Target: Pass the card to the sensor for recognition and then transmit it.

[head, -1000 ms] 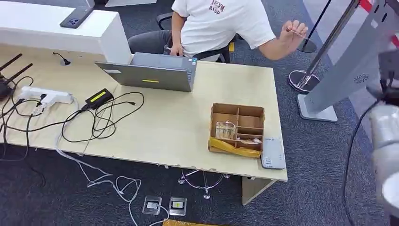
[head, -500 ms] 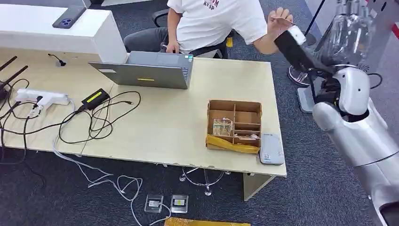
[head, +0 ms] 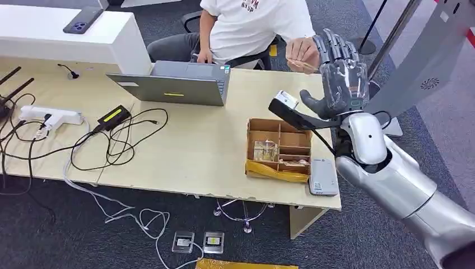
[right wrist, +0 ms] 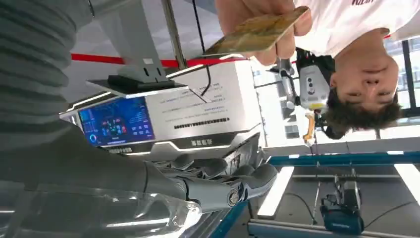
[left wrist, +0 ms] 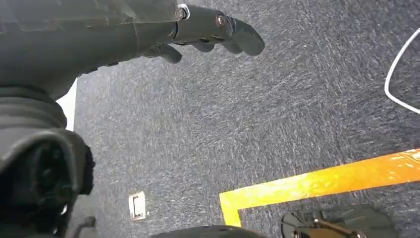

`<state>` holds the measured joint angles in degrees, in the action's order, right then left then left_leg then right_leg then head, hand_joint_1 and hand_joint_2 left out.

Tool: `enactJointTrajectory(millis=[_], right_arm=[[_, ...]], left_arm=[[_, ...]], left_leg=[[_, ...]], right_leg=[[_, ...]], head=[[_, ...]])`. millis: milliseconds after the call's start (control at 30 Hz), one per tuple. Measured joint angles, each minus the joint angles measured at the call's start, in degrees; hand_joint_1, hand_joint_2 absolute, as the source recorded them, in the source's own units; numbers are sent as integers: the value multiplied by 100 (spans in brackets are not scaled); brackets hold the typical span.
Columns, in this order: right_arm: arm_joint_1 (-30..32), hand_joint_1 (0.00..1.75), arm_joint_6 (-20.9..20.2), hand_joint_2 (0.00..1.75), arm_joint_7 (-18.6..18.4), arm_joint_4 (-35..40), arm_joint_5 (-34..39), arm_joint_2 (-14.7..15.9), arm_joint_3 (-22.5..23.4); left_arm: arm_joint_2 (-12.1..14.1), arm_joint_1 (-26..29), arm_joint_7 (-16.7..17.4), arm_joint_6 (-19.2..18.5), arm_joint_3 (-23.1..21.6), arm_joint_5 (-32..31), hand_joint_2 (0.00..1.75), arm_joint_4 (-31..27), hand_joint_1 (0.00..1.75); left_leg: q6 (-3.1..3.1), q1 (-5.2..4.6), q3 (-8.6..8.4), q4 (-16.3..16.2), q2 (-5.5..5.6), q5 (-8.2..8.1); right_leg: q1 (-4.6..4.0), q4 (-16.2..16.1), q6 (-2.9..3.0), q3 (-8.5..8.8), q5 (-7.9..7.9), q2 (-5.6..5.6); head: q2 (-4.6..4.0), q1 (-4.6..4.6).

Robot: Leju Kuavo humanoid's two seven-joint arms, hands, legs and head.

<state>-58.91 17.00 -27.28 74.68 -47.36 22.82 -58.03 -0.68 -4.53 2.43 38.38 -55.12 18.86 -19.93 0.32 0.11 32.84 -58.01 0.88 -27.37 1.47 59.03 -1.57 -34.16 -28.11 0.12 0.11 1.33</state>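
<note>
A seated person in a white shirt holds out a tan card [head: 301, 63] past the table's far right corner. The card [right wrist: 255, 32] is pinched in the person's fingers in the right wrist view. My right hand [head: 339, 73] is raised just right of it, fingers spread and upright, holding nothing; a small gap separates it from the card. Its fingers [right wrist: 223, 183] reach out below the card in the wrist view. A white flat reader [head: 324, 177] lies at the table's near right corner. My left hand [left wrist: 148, 34] hangs over the carpet, fingers extended, holding nothing.
A compartmented cardboard box [head: 280, 148] sits beside the reader. A grey laptop [head: 173, 89], power strip [head: 53, 115] and loose cables cover the table's [head: 207, 151] left and back. A grey kiosk [head: 425, 73] stands on the right, by stanchion posts.
My right arm has swung in from the right and its hand has come up beside the card. The person's hand with the card has moved left and lower, toward the table corner.
</note>
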Motion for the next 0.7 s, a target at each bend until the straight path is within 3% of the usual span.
enactJointTrajectory(millis=[400, 433, 467, 500, 700], right_arm=[[1, 0, 18, 175, 98, -588, 57, -181, -312], [1, 40, 30, 175, 103, -690, 98, -212, -312], [1, 150, 42, 175, 105, -767, 125, -225, -312], [2, 175, 48, 175, 107, -815, 144, -240, -312], [1, 175, 68, 175, 129, -955, 203, -251, -312]], left_arm=[[37, -4, 63, 13, -219, 153, 0, -146, 0], [39, -4, 66, 13, -264, 160, 0, -146, 0], [42, -4, 66, 13, -299, 164, 0, -146, 0], [44, -4, 66, 13, -310, 175, 0, -146, 0], [50, -3, 68, 13, -339, 214, 0, -151, 0]], left_leg=[[0, 3, 1, 0, 0, 0], [0, 3, 1, 0, 0, 0], [0, 3, 1, 0, 0, 0], [0, 3, 1, 0, 1, 0], [0, 3, 1, 0, 0, 0]], right_leg=[[-3, -1, 1, 0, -1, -1], [-3, 0, 1, 0, -1, 0], [-3, -1, 1, 0, -1, -1], [-3, 0, 1, 0, 0, -1], [-3, -1, 1, 0, -1, 0]], head=[[0, 2], [0, 0], [0, 0], [0, 2], [0, -2]])
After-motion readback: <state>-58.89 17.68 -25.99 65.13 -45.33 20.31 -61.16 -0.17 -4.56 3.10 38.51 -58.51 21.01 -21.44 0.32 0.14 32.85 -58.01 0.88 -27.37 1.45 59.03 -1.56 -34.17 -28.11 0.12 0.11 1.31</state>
